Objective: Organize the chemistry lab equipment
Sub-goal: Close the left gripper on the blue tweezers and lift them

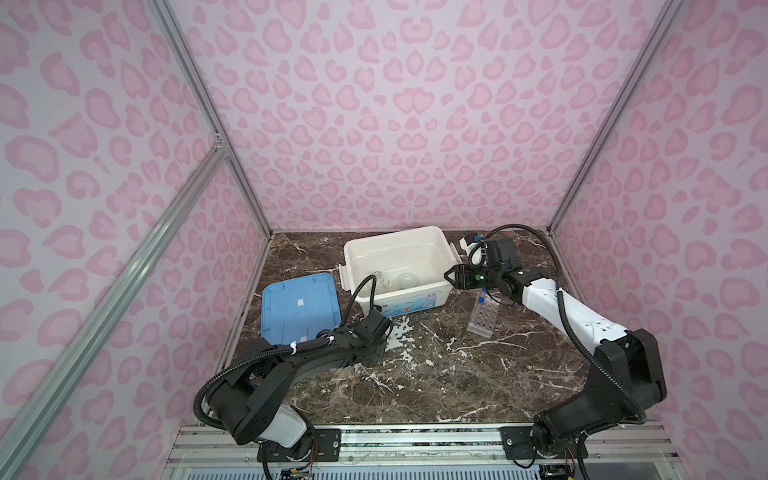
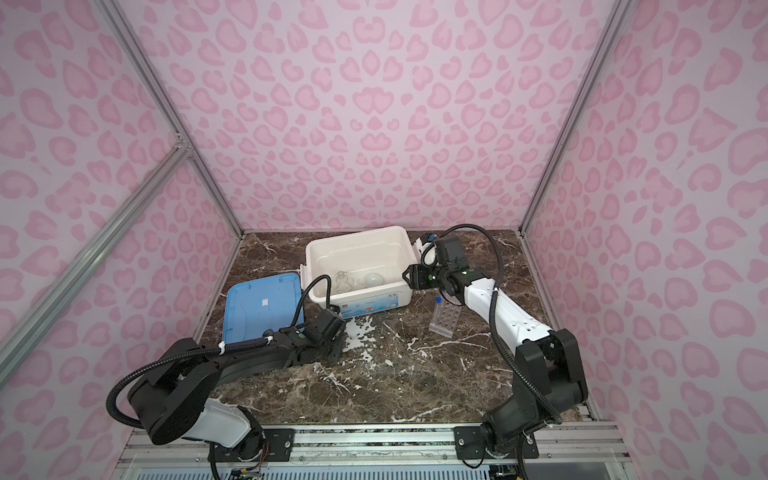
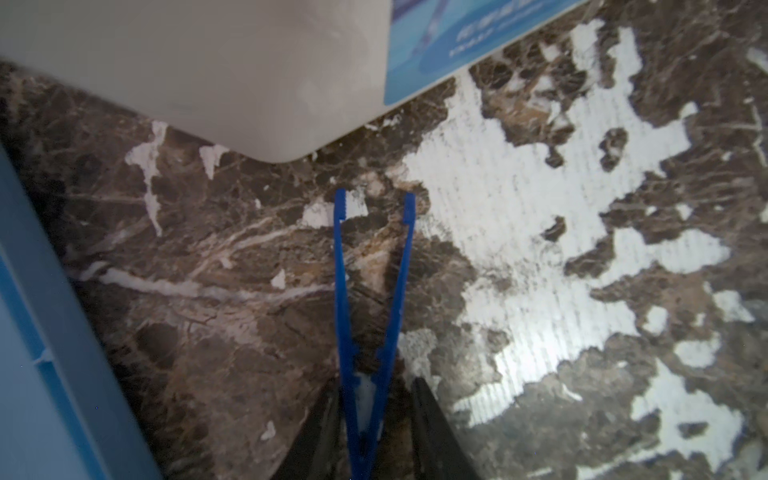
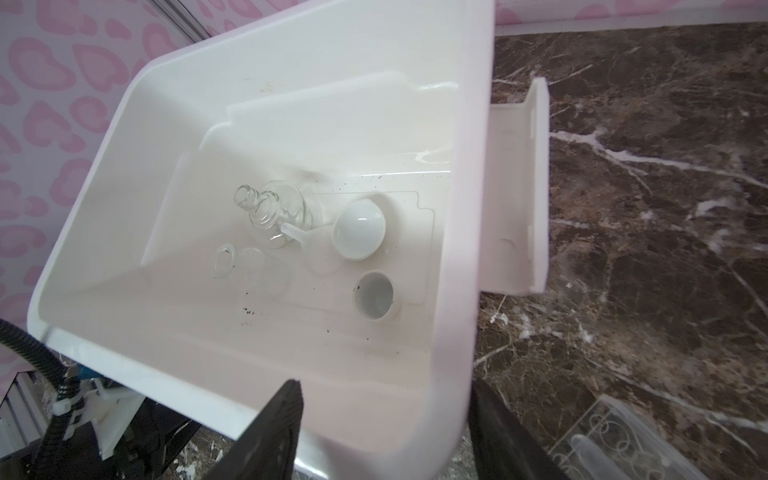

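Note:
Dark blue tweezers (image 3: pixel 341 291) lie on the marble beside the white bin's corner (image 3: pixel 208 62). My left gripper (image 3: pixel 374 382) stands around their joined end. One finger is against a tweezer arm and a gap shows at the other, so it is open. In both top views the left wrist hides the tweezers. My right gripper (image 4: pixel 384 384) (image 1: pixel 449 277) is open, astride the bin's near right corner. Inside the bin (image 4: pixel 291 104) lie a clear glass flask (image 4: pixel 274 208), a clear beaker (image 4: pixel 249 266) and two white bowls (image 4: pixel 360 228) (image 4: pixel 374 295). A clear holed rack (image 1: pixel 482 316) holds a blue-capped test tube (image 1: pixel 482 299).
A flat blue lid (image 1: pixel 301 309) lies left of the bin (image 1: pixel 390 236), close to my left arm. The bin's side latch (image 4: pixel 515 187) sticks out over the marble. Pink patterned walls enclose the table on three sides.

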You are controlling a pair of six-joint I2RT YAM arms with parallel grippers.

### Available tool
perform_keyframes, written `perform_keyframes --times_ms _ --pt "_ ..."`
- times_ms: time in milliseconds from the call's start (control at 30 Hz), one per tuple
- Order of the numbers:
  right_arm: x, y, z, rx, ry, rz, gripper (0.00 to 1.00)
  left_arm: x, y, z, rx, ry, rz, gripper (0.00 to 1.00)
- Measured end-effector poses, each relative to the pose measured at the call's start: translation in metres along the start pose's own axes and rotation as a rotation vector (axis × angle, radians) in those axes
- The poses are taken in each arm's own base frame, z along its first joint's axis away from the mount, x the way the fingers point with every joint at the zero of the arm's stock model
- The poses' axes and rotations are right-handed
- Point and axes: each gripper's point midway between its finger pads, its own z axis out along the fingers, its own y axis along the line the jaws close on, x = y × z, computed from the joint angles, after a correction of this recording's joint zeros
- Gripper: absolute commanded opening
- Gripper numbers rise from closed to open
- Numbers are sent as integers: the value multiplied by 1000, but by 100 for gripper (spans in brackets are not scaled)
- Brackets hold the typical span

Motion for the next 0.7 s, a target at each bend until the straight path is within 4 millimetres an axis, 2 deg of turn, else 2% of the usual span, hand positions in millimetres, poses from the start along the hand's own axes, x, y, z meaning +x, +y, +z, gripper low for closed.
perform_keyframes --times_ms 167,333,533,700 --pt "-1 -1 0 3 -2 2 65 -3 -5 2 8 -8 6 17" --pt "-1 -2 -1 4 -2 3 65 -7 -10 4 5 -19 19 9" --pt "-2 -4 -2 6 -9 5 65 -7 -26 2 21 -19 58 7" --pt "-3 -3 -3 5 -11 4 65 1 -47 -5 72 10 105 6"
